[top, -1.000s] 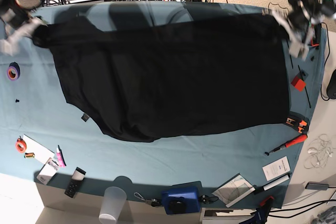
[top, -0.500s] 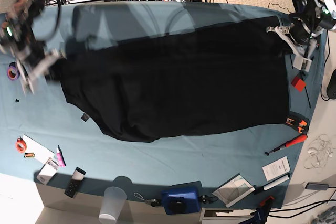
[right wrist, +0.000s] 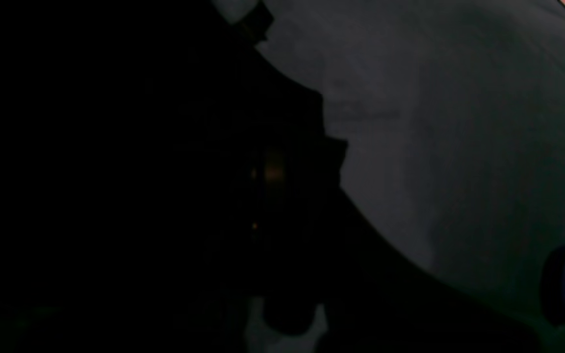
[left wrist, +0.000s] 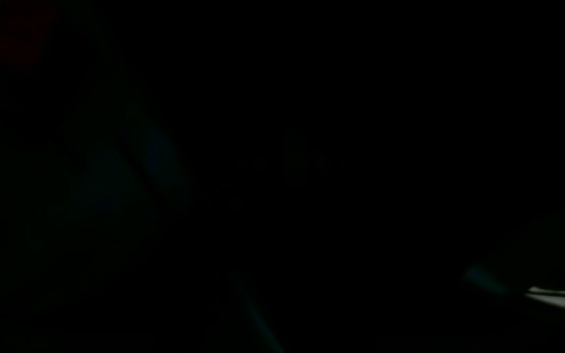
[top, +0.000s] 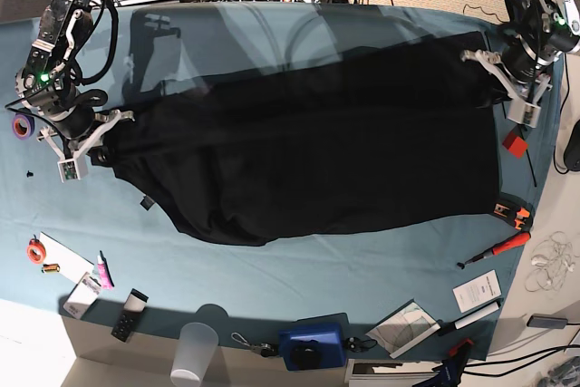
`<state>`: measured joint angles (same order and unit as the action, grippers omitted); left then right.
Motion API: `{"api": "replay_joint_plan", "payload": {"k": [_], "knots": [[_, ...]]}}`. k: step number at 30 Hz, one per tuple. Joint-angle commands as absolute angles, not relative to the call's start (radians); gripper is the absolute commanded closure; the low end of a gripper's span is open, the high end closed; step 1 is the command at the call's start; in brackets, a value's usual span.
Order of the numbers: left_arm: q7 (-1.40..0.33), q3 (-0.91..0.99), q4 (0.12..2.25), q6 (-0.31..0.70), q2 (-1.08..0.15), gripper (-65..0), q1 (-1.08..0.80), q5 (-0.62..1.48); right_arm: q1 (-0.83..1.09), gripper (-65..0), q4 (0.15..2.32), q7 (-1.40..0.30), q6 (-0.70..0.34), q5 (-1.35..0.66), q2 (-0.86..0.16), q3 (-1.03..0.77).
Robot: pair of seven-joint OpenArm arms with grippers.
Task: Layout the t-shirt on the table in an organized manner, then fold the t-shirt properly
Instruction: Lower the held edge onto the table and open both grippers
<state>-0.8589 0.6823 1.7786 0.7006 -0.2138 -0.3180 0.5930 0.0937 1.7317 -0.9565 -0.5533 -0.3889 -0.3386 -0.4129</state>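
1. The right gripper (top: 98,136) is seen at the shirt's (top: 308,151) end near the table's (top: 272,269) left edge; its jaws are shut, apparently pinching black fabric there, though the grip itself is not clearly shown.
2. The left gripper (top: 498,79) is placed at the shirt's far right corner; its jaws are nearly shut, but whether cloth is held cannot be told, as its wrist view is almost wholly dark.
3. The shirt is spread lengthwise across the table's middle, its far edge pulled into a slanted line between the two grippers, its near edge curved and lying flat.
4. A purple tape roll (top: 22,124) is found by the left edge, near the right gripper.
5. A clear cup (top: 194,353) stands at the near edge.
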Motion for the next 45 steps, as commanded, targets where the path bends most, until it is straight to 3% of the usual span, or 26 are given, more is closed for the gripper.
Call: {"api": "replay_joint_plan", "payload": {"k": [1, 3, 5, 9, 16, 23, 31, 34, 38, 41, 45], "knots": [[-0.817, 0.690, 1.792, 0.698, -0.230, -19.0, -0.314, 0.602, 0.077, -7.9, 1.745, -0.929, -0.545, -0.383, -0.363, -0.422], [-0.768, 0.690, 1.792, 0.698, -0.230, -29.7, -0.316, 0.602, 0.076, -17.3, 1.745, -0.908, -0.545, -0.383, -0.363, -0.422], [-0.731, 0.690, 1.792, 0.693, -0.231, -33.1, -0.315, 0.602, 0.070, -18.9, 1.746, -0.887, -0.541, -0.383, -0.363, -0.423], [-0.717, 0.690, 1.793, 0.643, -0.231, -33.1, -0.316, 0.603, 0.039, -18.9, 1.746, -0.886, -0.533, -0.384, -0.363, -0.427], [-0.771, 0.692, 1.812, 0.646, -0.231, -33.0, -0.316, 0.674, -0.048, -18.9, 1.747, -0.888, -0.533, -0.432, -0.363, -0.450], [-0.797, 0.691, 1.817, 0.648, -0.231, -33.1, -0.316, 0.703, -0.066, -18.9, 1.746, -1.099, -0.529, -0.429, -0.363, -0.459], [-0.799, 0.692, 1.817, 0.648, -0.230, -33.1, -0.319, 0.704, -0.067, -18.9, 1.746, -1.092, -0.529, -0.395, -0.363, -0.459], [-0.879, 0.692, 1.818, 0.648, -0.231, -33.0, -0.319, 0.723, -0.067, -18.9, 1.747, -1.075, -0.527, -0.398, -0.363, -0.466], [-1.050, 0.706, 1.848, 0.696, -0.230, -31.0, -0.349, 0.918, -0.066, -18.9, 1.759, -1.081, -0.530, -0.579, -0.363, -0.580], [-1.058, 0.745, 1.911, 0.698, -0.229, -24.8, -0.414, 0.981, -0.066, -18.9, 1.760, -1.140, -0.572, -0.726, -0.363, -0.731], [-1.055, 0.837, 1.962, 0.698, -0.229, -24.2, -0.497, 0.981, -0.041, -18.9, 1.759, -1.259, -0.647, -0.812, -0.368, -0.886]]}}
